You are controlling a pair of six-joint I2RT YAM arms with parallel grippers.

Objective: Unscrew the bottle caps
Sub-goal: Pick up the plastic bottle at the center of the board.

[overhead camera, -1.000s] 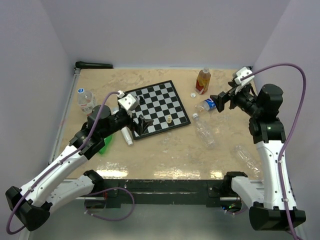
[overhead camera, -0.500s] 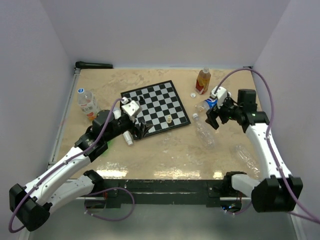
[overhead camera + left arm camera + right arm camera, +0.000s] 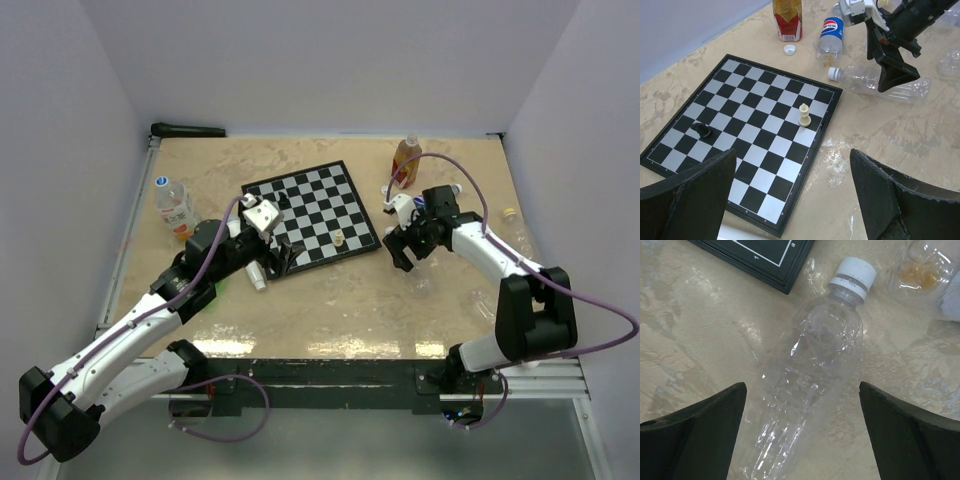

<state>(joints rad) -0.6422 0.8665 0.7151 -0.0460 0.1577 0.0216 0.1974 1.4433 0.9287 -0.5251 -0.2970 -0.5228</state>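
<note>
Right claw (image 3: 802, 390) wide open, nothing held, hovering over a clear bottle (image 3: 810, 370) that lies on its side on the counter (image 3: 690, 315). The jaws straddle the body, not the lid. The white cap (image 3: 855, 274) is screwed on at the far end, past the fingertips and near the chessboard (image 3: 765, 255) corner.

Risks as I see them:
- Closing here grabs the body. The thin, dented plastic would likely crush or squirt out sideways (it's round and free to roll).
- Twisting the cap with nothing pinning the body would probably just spin the whole bottle.
- A push forward could knock the neck into the Pepsi bottle (image 3: 832, 32) lying just beside it, or into the board edge.

Left claw (image 3: 792, 155) is also wide and empty. It sits over the board near the cream piece (image 3: 804, 115), well apart from the bottle, so it gives no support yet.
</note>
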